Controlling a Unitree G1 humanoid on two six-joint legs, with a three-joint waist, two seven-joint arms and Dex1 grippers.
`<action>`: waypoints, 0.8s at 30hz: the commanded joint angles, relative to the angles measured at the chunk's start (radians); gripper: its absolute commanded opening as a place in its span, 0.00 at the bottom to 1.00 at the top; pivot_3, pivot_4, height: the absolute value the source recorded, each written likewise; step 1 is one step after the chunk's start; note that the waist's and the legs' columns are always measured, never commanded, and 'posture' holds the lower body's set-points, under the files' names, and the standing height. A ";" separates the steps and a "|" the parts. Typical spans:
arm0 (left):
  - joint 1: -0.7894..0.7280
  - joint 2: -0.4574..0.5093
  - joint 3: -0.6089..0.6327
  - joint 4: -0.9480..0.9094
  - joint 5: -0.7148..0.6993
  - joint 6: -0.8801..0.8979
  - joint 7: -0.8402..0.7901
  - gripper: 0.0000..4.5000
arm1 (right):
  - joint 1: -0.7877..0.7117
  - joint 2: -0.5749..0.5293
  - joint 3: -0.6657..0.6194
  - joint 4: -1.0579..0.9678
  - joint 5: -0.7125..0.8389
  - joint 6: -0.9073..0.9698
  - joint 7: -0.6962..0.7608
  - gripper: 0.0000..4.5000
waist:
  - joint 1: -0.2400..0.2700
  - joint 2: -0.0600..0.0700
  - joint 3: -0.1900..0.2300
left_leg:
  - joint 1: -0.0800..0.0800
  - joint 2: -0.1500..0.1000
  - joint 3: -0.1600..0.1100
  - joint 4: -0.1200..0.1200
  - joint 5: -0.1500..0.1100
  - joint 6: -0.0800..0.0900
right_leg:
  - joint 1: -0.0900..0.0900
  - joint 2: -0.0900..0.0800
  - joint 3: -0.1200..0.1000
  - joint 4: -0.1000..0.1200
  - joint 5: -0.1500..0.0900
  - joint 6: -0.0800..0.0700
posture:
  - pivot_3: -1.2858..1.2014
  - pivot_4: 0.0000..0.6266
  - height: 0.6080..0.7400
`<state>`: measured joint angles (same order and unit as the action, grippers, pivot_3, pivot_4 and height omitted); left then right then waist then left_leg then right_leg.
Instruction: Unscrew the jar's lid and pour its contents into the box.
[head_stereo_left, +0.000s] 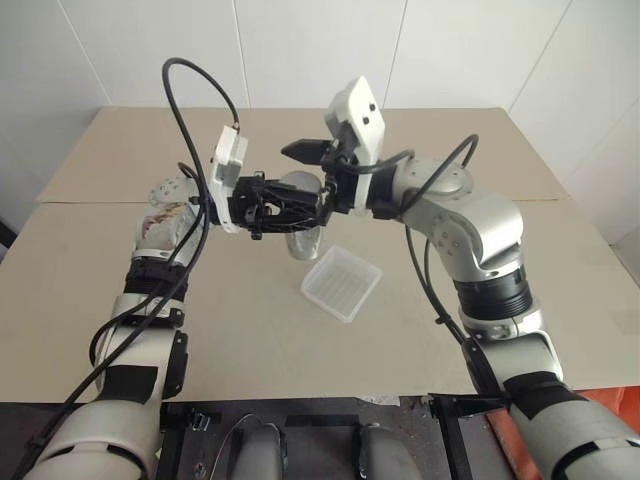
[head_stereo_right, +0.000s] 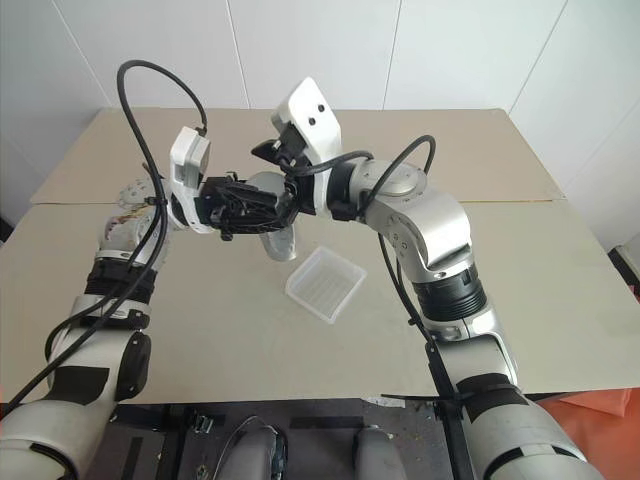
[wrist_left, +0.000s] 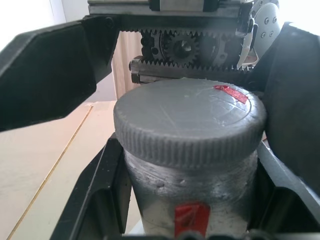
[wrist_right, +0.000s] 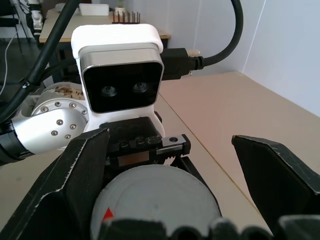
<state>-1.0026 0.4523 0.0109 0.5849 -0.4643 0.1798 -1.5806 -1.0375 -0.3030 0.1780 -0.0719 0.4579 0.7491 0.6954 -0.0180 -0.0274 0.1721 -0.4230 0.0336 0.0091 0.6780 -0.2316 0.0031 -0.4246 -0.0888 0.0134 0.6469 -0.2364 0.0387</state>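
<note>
My left gripper (head_stereo_left: 308, 207) is shut on the silvery-grey jar (head_stereo_left: 305, 240), which it holds in the air over the table. A red mark shows on the jar's body (wrist_left: 191, 192). The grey ribbed lid (wrist_left: 190, 125) sits on the jar and bears a small red strip. My right gripper (wrist_right: 167, 145) is open, with one black finger (wrist_left: 50, 75) on each side of the lid (wrist_right: 155, 195) and a gap to only one of them. The translucent white box (head_stereo_left: 342, 283) lies on the table just below and right of the jar. The contents are hidden inside the jar.
The tan table (head_stereo_left: 200, 330) has a seam running across it behind the arms and white walls beyond. Black cables loop above both wrists. An orange object (head_stereo_left: 600, 410) shows at the near right, beyond the table's front edge.
</note>
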 joint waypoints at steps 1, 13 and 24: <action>-0.004 0.023 0.021 -0.052 -0.017 0.003 -0.017 0.55 | -0.009 -0.021 -0.043 -0.011 0.006 -0.018 0.021 0.99 | 0.000 0.000 0.000 | 0.000 0.000 0.000 0.000 0.000 0.000 | 0.000 0.000 0.000 0.000 0.000 0.000 | 0.52 0.24 1.00; 0.037 0.059 0.039 -0.117 -0.039 0.032 -0.026 0.55 | 0.027 -0.145 -0.123 0.093 0.051 -0.085 0.201 0.99 | 0.001 0.000 0.000 | 0.000 0.000 0.000 0.000 0.000 0.000 | 0.000 0.000 0.000 0.000 0.000 0.000 | 0.52 0.24 1.00; 0.063 0.098 0.051 -0.153 -0.049 0.051 -0.021 0.55 | 0.041 -0.211 -0.174 0.179 0.075 -0.151 0.308 0.99 | -0.006 0.000 0.000 | 0.000 0.000 0.000 0.000 0.000 0.000 | 0.000 0.000 0.000 0.000 0.000 0.000 | 0.52 0.24 1.00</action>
<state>-0.9352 0.5329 0.0345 0.4638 -0.4963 0.2257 -1.6021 -0.9744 -0.5034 0.0461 0.1646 0.5133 0.6190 0.9923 -0.0238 -0.0274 0.1721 -0.4227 0.0338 0.0095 0.6777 -0.2316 0.0031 -0.4247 -0.0887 0.0139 0.6469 -0.2364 0.0387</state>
